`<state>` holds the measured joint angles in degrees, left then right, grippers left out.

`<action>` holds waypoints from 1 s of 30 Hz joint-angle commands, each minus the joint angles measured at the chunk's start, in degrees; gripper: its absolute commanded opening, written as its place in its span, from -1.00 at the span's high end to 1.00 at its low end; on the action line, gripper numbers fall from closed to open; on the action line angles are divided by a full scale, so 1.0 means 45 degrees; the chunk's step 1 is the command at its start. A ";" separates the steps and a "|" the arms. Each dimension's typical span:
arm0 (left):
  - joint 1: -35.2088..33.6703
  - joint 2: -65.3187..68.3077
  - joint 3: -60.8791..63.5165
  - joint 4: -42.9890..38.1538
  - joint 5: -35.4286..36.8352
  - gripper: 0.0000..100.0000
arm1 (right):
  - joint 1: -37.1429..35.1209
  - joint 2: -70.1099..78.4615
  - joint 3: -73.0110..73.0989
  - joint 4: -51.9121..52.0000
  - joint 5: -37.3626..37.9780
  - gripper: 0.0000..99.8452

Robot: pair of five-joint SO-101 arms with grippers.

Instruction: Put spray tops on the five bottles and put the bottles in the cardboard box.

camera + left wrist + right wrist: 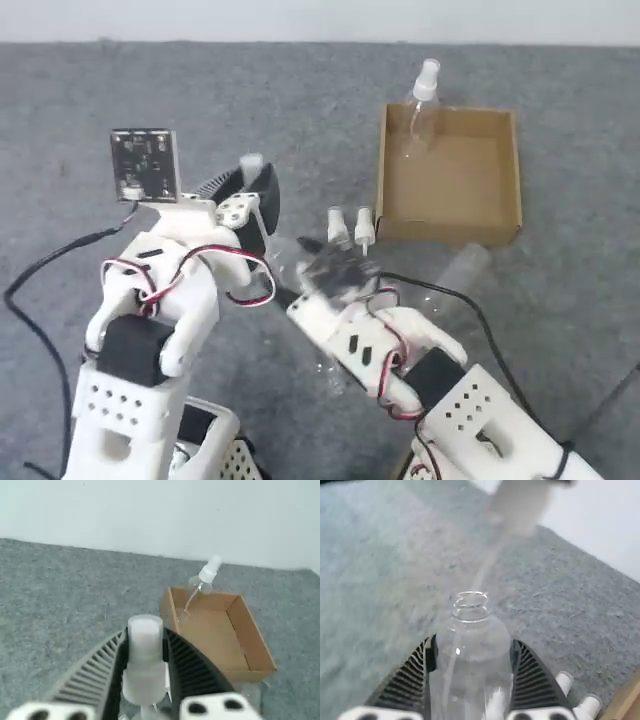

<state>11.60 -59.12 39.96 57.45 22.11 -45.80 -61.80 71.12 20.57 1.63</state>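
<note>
- The left gripper (145, 639) is clamping a white spray top (145, 652) by its nozzle cap, nozzle end up. That grip needs to be firm, so the top is not twisting as it goes down.
- The right gripper (471, 651) is squeezing the clear bottle (470, 630) around its shoulder, holding it upright with the open neck free above the jaws.
- The thin dip tube (487, 562) is hanging from the top and looks to be running into the neck already. I'd say the job now is lowering straight along the tube's line, keeping the top centred over the mouth, then pressing or turning to seat it.
- The bottle looks thin-walled to me, so squeezing too hard is risking a squashed neck.
- Further out, two spare tops (338, 225) are lying just beside the cardboard box (510, 170). One finished bottle (422, 100) is leaning in its far corner, and a loose bottle (462, 268) is lying near the box's front wall.
</note>
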 commanded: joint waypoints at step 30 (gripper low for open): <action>-0.1407 0.1661 -0.1143 0.0625 -0.2149 0.67 | 0.0654 -0.0479 0.0391 -0.1201 -0.0723 0.99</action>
<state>5.10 -55.16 32.48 60.09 13.23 -43.69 -62.07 73.23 16.44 -0.75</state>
